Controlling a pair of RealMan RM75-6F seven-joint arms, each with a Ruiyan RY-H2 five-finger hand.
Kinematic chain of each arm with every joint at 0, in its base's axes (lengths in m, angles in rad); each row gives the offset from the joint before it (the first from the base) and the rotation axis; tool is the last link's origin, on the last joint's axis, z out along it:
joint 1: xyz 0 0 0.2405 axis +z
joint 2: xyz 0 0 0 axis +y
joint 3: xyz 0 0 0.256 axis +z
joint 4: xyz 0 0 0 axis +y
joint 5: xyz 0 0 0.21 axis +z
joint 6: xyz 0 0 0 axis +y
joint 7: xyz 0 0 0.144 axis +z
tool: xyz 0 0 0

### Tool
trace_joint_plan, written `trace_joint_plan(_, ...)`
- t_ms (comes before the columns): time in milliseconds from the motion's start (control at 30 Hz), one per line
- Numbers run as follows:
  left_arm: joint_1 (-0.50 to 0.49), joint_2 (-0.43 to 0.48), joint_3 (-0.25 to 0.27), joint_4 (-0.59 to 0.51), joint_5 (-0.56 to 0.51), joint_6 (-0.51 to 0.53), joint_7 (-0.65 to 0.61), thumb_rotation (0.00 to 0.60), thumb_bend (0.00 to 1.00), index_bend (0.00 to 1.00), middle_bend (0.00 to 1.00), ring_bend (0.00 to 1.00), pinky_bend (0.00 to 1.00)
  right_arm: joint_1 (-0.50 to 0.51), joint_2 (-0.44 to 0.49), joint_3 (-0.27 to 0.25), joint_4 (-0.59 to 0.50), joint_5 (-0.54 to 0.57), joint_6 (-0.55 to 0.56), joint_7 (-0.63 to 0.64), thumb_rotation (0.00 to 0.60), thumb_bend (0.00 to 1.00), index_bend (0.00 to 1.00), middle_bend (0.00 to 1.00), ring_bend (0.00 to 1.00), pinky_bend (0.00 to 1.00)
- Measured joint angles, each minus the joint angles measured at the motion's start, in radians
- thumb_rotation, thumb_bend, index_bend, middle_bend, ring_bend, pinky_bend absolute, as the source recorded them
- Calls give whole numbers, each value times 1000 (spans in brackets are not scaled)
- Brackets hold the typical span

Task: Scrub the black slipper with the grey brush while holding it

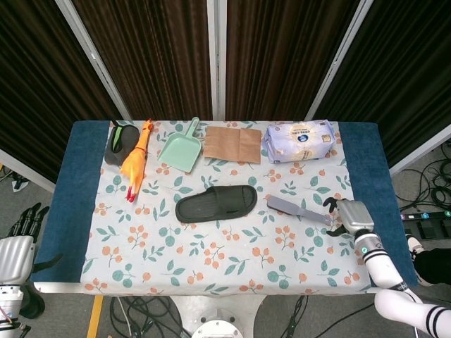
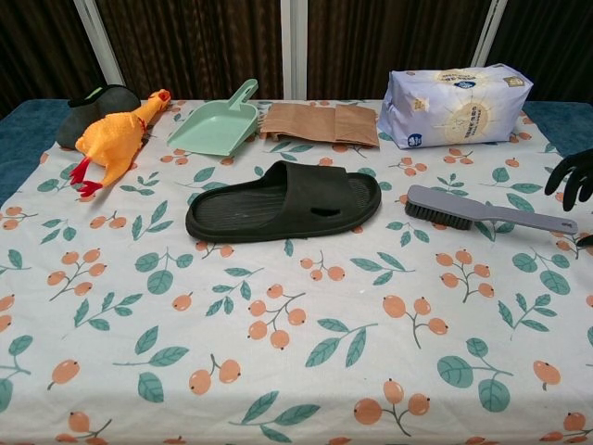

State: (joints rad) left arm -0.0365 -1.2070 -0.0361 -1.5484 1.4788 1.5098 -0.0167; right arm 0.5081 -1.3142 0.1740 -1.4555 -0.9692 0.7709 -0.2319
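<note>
The black slipper (image 1: 215, 202) (image 2: 283, 201) lies flat in the middle of the floral cloth, toe toward the right. To its right lies the grey brush (image 1: 298, 210) (image 2: 487, 211), bristles down, handle pointing right. My right hand (image 1: 347, 217) (image 2: 574, 178) hovers just past the handle's tip with its fingers apart and nothing in them. My left hand (image 1: 17, 243) stays off the table's left edge, fingers spread, holding nothing; the chest view does not show it.
Along the back of the table (image 1: 359, 151) stand a dark shoe (image 1: 120, 141), a rubber chicken (image 1: 135, 159), a green dustpan (image 1: 179, 148), a brown paper bag (image 1: 232, 144) and a tissue pack (image 1: 299, 141).
</note>
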Motion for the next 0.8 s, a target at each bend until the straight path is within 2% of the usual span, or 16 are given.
trace_joint_plan(200, 7, 0, 1, 8, -9, 2, -9, 600, 129, 121, 139, 70, 217, 60, -52, -2, 40, 62, -78, 5, 600, 0, 396, 464, 388, 450)
trace_joint_plan(500, 11, -3, 2, 17, -13, 2, -19, 600, 129, 121, 139, 69, 217, 122, -76, -17, 77, 173, -146, 7, 600, 0, 429, 486, 416, 486)
trace_joint_plan(800, 21, -2, 3, 22, -14, 13, -26, 600, 129, 121, 139, 70, 217, 174, -90, -10, 103, 242, -209, 71, 600, 0, 562, 585, 531, 618)
